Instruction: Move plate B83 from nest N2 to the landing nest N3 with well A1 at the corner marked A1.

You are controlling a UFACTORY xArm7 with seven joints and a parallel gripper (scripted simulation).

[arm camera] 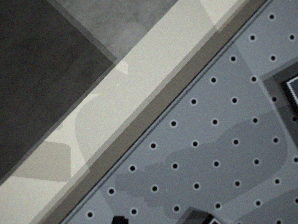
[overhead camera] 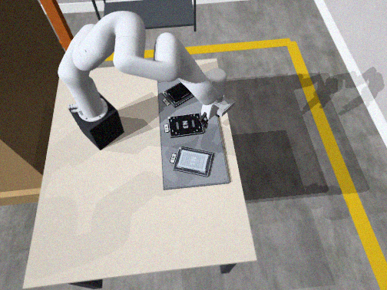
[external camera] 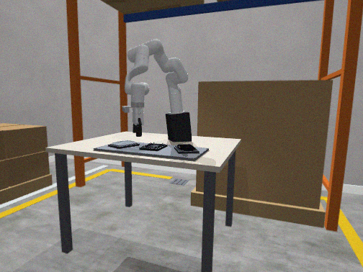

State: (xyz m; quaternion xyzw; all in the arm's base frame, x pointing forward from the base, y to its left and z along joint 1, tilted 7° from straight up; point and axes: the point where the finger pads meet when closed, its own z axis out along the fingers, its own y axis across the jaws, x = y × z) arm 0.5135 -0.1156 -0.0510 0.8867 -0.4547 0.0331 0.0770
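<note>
A grey perforated deck (overhead camera: pixel 193 142) on the table holds three nests in a row. The far nest holds a dark plate (overhead camera: pixel 177 93). The middle nest (overhead camera: pixel 186 125) is black, empty and marked N3. The near nest holds a light plate (overhead camera: pixel 193 160) with a white well grid. The plate labels are too small to read, so I cannot tell which is B83. My gripper (overhead camera: pixel 204 120) is open and empty, pointing down just above the right edge of nest N3. In the exterior view it hangs (external camera: pixel 138 130) above the deck. The wrist view shows the deck's holes (arm camera: pixel 215 142) and the table edge.
Small white signs (overhead camera: pixel 166 129) stand on the deck left of each nest. The arm's black base (overhead camera: pixel 100 128) stands left of the deck. The deck's right side lies near the table's right edge (overhead camera: pixel 234 153). Cardboard boxes and orange racking stand around the table.
</note>
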